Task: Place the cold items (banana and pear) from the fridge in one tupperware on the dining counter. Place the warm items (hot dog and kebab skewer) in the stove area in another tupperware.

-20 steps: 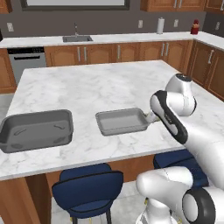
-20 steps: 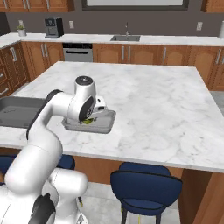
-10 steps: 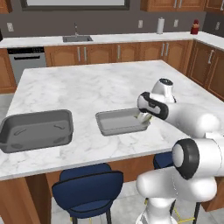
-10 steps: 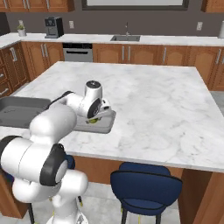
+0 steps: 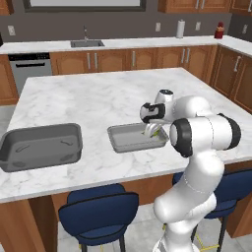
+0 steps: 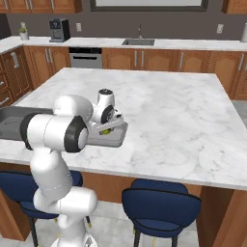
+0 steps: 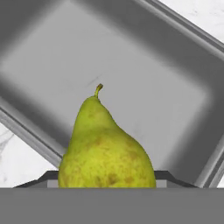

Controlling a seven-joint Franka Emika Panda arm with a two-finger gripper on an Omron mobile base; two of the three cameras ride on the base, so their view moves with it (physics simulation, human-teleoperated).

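No text, label, brand or number could be read anywhere. The trays, worktop and appliances bore no legible marks.

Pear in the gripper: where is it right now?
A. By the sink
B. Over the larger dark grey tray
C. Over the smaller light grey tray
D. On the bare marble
C: the pear, held in the gripper, hangs over the smaller light grey tray; the larger dark tray sits apart, further along the counter.

Two grey trays [image 5: 42, 145] on marble island [image 5: 98, 101]
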